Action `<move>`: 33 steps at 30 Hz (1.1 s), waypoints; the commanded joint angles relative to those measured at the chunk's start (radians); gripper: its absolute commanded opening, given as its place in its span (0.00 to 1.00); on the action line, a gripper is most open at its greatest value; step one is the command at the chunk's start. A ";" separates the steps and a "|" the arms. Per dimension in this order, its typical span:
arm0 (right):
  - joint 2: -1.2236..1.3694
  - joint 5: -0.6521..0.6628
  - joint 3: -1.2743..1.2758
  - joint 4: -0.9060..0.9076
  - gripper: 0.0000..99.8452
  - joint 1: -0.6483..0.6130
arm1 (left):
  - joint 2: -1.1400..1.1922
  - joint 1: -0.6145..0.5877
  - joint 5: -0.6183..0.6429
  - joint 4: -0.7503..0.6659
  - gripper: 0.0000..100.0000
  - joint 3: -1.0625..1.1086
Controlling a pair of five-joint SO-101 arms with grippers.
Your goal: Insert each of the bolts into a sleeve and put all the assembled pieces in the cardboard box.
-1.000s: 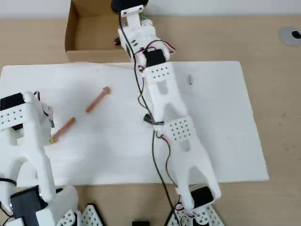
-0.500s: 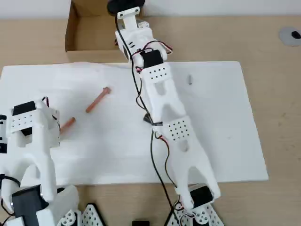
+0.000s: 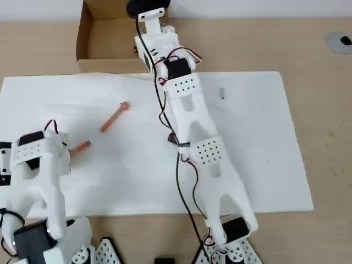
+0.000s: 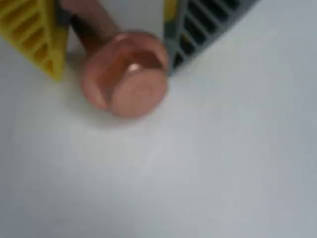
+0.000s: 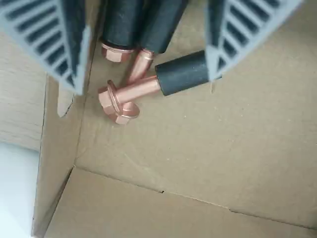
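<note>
left gripper [image 4: 113, 69] is down on the paper [image 3: 247, 137], fingers apart on either side of a bare bolt [image 4: 130, 82], yellow one right by the shaft, grey one just off it, so not clamped. second bare bolt [image 3: 114, 116] lies close by on the paper. right gripper [image 5: 143, 82] hangs wide open inside the box [image 5: 198, 148], holding nothing, over three sleeved bolts [image 5: 163, 82] piled in a corner

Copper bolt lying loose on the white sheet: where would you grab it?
Probably mid-shank, from straight above, pinching across it. The copper bolt lies flat on the white sheet, shank bare, its wider flanged head at the end nearer the cardboard box.
</note>
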 commanded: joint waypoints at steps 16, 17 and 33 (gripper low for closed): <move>-0.030 -0.032 -0.058 0.055 0.20 -0.016 | -0.013 -0.014 -0.186 -0.021 0.00 -0.087; -0.038 -0.037 -0.058 0.061 0.20 -0.016 | -0.013 -0.014 -0.207 0.015 0.00 -0.121; -0.364 -0.166 -0.058 0.861 0.20 -0.093 | -0.013 -0.006 -1.128 0.813 0.00 -1.014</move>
